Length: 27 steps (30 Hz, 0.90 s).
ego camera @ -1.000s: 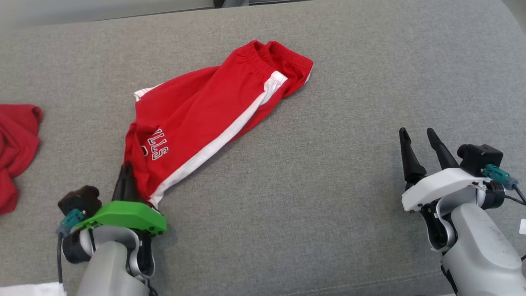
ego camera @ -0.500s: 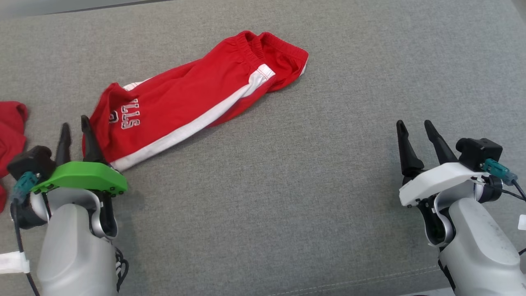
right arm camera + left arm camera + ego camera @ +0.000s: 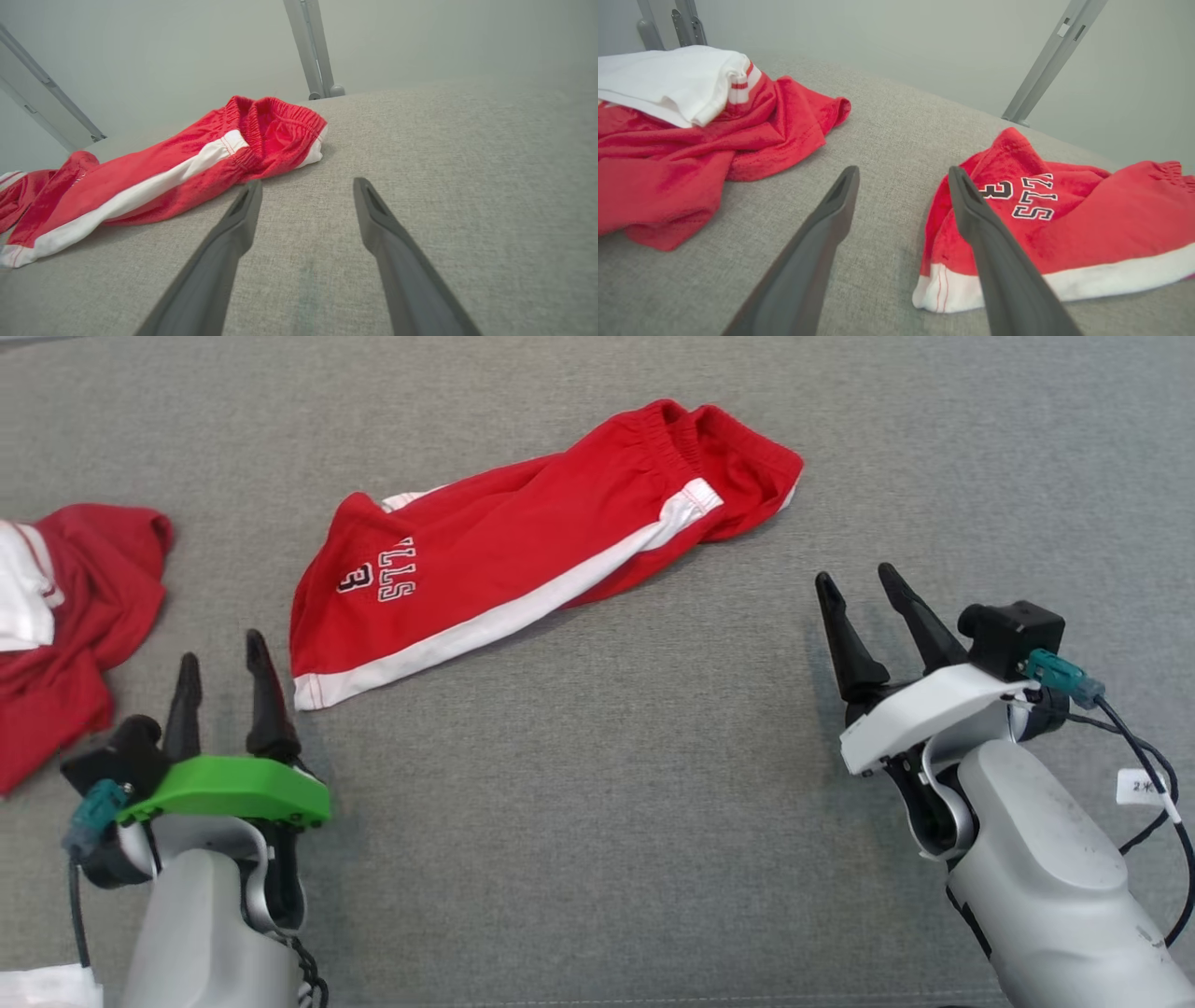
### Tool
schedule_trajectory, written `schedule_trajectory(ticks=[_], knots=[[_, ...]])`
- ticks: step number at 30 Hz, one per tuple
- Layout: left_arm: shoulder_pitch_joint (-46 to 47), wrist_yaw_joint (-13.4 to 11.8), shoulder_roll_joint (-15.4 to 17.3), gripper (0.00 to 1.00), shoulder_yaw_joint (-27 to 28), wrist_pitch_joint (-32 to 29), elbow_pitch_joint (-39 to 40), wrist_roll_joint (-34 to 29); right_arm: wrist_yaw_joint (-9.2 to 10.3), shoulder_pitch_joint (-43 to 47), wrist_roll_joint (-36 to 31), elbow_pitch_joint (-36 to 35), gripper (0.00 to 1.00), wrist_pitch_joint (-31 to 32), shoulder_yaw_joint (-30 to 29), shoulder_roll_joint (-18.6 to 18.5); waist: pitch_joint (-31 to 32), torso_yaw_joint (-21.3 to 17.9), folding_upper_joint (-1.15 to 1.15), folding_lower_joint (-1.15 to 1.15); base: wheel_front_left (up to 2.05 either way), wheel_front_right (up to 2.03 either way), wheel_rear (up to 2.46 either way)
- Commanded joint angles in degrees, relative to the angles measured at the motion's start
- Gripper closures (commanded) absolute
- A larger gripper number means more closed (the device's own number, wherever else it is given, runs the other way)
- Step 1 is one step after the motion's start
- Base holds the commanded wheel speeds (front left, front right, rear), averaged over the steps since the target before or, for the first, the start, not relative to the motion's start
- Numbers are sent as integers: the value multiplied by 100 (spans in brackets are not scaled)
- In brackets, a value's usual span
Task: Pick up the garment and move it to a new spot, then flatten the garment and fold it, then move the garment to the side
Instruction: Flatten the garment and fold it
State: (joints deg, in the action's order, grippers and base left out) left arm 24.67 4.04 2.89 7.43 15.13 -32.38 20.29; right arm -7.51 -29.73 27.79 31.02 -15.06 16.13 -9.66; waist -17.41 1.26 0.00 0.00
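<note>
The garment (image 3: 523,555) is a pair of red shorts with a white side stripe and white lettering, lying loosely bunched on the grey cushion (image 3: 607,784). Its waistband points to the far right and its hem to the near left. My left gripper (image 3: 222,658) stands open just left of the hem corner, apart from it. In the left wrist view the garment (image 3: 1064,224) lies to the right of the open left gripper (image 3: 901,175). My right gripper (image 3: 851,581) is open on the right, a short way off the waistband. The right wrist view has the garment (image 3: 187,168) at the left, ahead of the right gripper (image 3: 306,184).
A heap of other red and white clothes (image 3: 65,607) lies at the left edge of the cushion, also seen as the heap (image 3: 682,140) in the left wrist view. Grey metal frame posts (image 3: 310,46) stand behind the cushion. Bare grey fabric lies between the two grippers.
My left gripper was shut on the garment's hem a second ago; it has opened, let the hem drop flat and drawn back. The camera has also shifted. The right gripper stayed open.
</note>
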Motion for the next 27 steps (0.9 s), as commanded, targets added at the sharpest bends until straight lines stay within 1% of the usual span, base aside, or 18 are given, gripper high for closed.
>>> schedule_trajectory(ticks=[1, 6, 10, 12, 13, 15, 17, 27], knots=[[-170, -28, 10, 0, -203, 1, 124, 141, 4, -136, 70, 77, 0, -16, 42, -36, -115, 400, 0, 0, 0, 0, 0], [-669, -259, 5, 0, -1022, 1, 606, 718, 4, -481, 174, 490, 0, -16, 220, -93, -155, 853, 0, 0, 0, 0, 0], [-976, -444, 11, 0, -1491, 1, 887, 970, 4, -705, 542, 961, 0, -15, 77, -63, -198, 1182, 0, 0, 0, 0, 0], [-1059, -487, 9, 0, -1643, 1, 974, 1019, 4, -810, 655, 1139, 0, -16, 27, -106, -222, 1331, 0, 0, 0, 0, 0], [-1096, -515, 8, 0, -1689, 1, 999, 1038, 4, -833, 763, 1241, 0, -16, -14, -101, -234, 1396, 0, 0, 0, 0, 0], [-1154, -532, 11, 0, -1762, 1, 1043, 1024, 4, -916, 756, 1386, 0, -16, -48, -193, -258, 1502, 0, 0, 0, 0, 0], [-1192, -565, 9, 0, -1815, 1, 1093, 986, 3, -986, 754, 1552, 0, -16, -220, -240, -294, 1621, 0, 0, 0, 0, 0], [-1209, -561, 8, 0, -2002, 1, 1105, 1087, 0, -1106, 600, 1854, 0, -3, -414, -182, -387, 1800, 0, 0, 0, 0, 0]])
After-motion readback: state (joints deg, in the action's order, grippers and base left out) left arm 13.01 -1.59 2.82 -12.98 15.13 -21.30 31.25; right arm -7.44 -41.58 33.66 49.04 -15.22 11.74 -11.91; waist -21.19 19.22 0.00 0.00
